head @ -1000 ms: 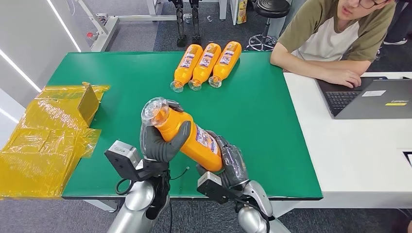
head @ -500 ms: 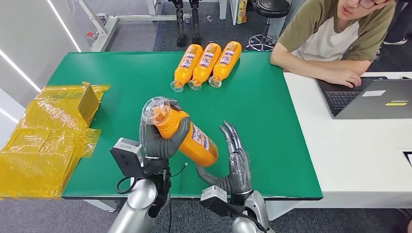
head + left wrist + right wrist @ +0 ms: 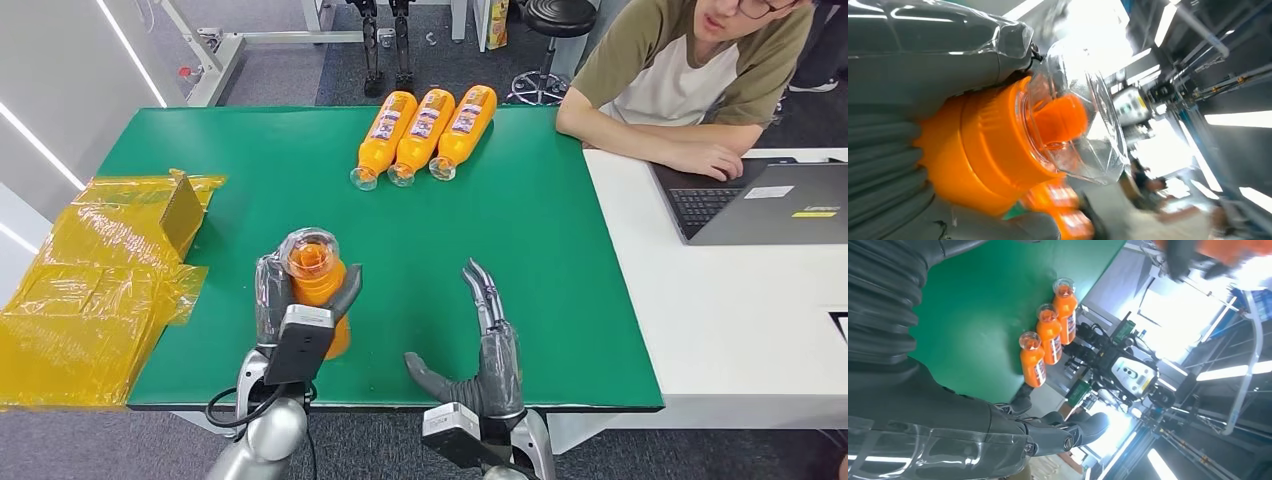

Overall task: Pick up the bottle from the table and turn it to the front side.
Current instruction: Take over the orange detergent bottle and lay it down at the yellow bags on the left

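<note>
**Bottle upright in the left hand, cap toward the camera**

Orange plastic bottle with a clear domed cap (image 3: 312,268) is off the green table (image 3: 560,300), grasped by the left hand (image 3: 300,295) above the near edge, somewhat toward the near-left corner. In the head view the cap faces nearly straight up at the camera, so the bottle's long axis runs close to vertical, base down toward the cloth. The left wrist view shows the same clear cap (image 3: 1073,125) and orange shoulder close beside the grey thumb, confirming a firm wrap around the upper body. Whether the printed label now faces front I cannot tell; the hand and the wrist camera cover that side.

The right hand (image 3: 485,345) is released and holds nothing, fingers spread and pointing toward the far edge, thumb reaching toward the left hand. It stands near the bottle but apart from it, over the near edge at about the middle.

The relation that matters: the bottle lies to the left of the free right hand, axis upright, and only the left hand is on it. Any further turning about that axis would likely fall to the left wrist, or to a hand-over rightward.

Three matching orange bottles (image 3: 425,130) lie side by side at the far edge, caps toward the robot. Crumpled yellow plastic wrapping (image 3: 90,290) overhangs the left edge. A person (image 3: 690,70) sits at the adjoining white desk (image 3: 720,320) with an open laptop (image 3: 770,200).
</note>
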### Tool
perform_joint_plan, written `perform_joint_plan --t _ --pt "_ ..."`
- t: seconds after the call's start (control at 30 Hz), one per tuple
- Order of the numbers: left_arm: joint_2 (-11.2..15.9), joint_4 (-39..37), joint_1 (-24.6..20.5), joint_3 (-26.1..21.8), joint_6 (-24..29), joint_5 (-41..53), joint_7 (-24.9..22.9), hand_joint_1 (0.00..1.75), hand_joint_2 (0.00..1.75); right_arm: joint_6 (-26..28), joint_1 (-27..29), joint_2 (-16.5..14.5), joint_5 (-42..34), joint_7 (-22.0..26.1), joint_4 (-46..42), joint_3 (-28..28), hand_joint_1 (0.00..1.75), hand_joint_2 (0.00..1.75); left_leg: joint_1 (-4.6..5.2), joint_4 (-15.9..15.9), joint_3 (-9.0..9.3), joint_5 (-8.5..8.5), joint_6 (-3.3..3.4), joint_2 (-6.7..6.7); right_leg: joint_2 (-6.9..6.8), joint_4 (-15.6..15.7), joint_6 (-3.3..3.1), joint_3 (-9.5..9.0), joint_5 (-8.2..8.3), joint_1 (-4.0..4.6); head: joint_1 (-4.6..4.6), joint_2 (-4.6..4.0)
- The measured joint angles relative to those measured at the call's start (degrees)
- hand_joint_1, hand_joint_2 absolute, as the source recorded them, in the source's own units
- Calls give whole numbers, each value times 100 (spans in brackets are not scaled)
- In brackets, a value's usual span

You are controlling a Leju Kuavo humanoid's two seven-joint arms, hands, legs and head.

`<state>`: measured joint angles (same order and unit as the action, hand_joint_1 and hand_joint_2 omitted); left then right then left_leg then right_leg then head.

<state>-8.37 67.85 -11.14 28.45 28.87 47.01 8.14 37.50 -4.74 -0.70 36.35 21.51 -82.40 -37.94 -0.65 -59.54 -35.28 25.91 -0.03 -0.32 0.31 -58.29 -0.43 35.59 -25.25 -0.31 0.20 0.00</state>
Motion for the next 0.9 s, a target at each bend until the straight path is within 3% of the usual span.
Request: perform_joint_plan --t 0.13,0.23,0.37,0.5,0.67,0.9 --pt "482 28 32 -217 -388 2178 -880 175 175 -96 58 -43 91 -42 -220 43 0 175 -1 1 2 -1 -1 3 2 -2 -4 0 -2 1 0 0" --pt "1040 -62 -44 -421 -632 3352 -1224 175 175 -130 109 -56 81 -43 -369 109 0 175 -2 1 6 -2 -3 10 10 -7 -5 3 -2 2 -1 0" --pt "1870 -469 -421 -635 -816 3883 -1089 175 175 -180 168 -57 1 -27 -527 184 0 175 -4 1 7 -10 -14 10 12 -14 -11 9 -4 3 -1 0" --pt "2492 -1303 -1053 -649 -934 3968 -665 175 175 -181 241 -57 -139 57 -581 241 0 175 -5 1 7 -15 -22 16 17 -18 -25 13 2 4 0 0" --pt "2844 -2331 -1715 -545 -1132 4067 -297 175 175 -192 281 -57 -202 148 -604 263 0 175 -4 1 5 -15 -24 27 24 -19 -33 18 8 4 1 0" --pt "2985 -2935 -2026 -419 -1139 4070 -271 175 175 -211 284 -57 -214 153 -622 267 0 175 -4 1 5 -12 -28 33 30 -18 -34 22 8 4 1 -1"
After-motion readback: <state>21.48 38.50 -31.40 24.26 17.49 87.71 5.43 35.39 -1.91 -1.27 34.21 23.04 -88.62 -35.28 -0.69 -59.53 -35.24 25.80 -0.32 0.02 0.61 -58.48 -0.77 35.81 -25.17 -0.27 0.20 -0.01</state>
